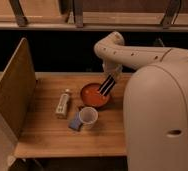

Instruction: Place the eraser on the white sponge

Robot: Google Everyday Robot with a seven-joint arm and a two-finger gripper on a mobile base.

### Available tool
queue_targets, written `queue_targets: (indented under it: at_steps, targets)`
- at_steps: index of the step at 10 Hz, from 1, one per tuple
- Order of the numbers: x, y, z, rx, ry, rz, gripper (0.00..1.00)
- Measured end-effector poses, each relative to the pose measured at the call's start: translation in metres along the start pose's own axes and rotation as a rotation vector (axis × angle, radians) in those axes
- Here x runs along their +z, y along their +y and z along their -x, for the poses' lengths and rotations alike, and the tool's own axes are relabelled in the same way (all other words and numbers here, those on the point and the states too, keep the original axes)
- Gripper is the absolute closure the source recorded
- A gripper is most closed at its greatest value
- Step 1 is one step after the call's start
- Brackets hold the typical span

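Note:
The eraser (106,85), a black block with pale stripes, hangs tilted over the right rim of the orange bowl (92,96). My gripper (110,78) is shut on its upper end, at the end of the arm that reaches in from the right. The white sponge (75,122), a small blue-grey pad, lies on the wooden table (47,135) at front left of the white cup (88,116) and touches it. The gripper is up and to the right of the sponge, with the bowl and the cup between them.
A long narrow white bottle-like item (63,103) lies left of the bowl. A slanted wooden panel (12,92) stands along the table's left side. My own pale body (162,120) fills the right of the view and hides the table's right part. A dark shelf runs behind the table.

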Motion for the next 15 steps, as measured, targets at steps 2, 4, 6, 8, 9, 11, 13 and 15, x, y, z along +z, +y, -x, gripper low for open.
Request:
queue_targets:
  at_steps: [2, 4, 6, 8, 9, 11, 13, 15]
  targets:
    - [-0.015, 0.029, -0.013, -0.070, -0.014, 0.042, 1.00]
    - [-0.020, 0.046, -0.043, -0.129, 0.017, 0.090, 1.00]
    - [-0.020, 0.045, -0.089, -0.176, 0.089, 0.127, 1.00]
    - [-0.019, 0.038, -0.110, -0.196, 0.122, 0.139, 1.00]
    - [-0.019, 0.038, -0.110, -0.196, 0.121, 0.140, 1.00]
    - [-0.020, 0.040, -0.111, -0.200, 0.122, 0.141, 1.00]
    - [-0.019, 0.040, -0.111, -0.201, 0.121, 0.140, 1.00]
    - [-0.017, 0.053, -0.108, -0.243, 0.112, 0.129, 1.00]
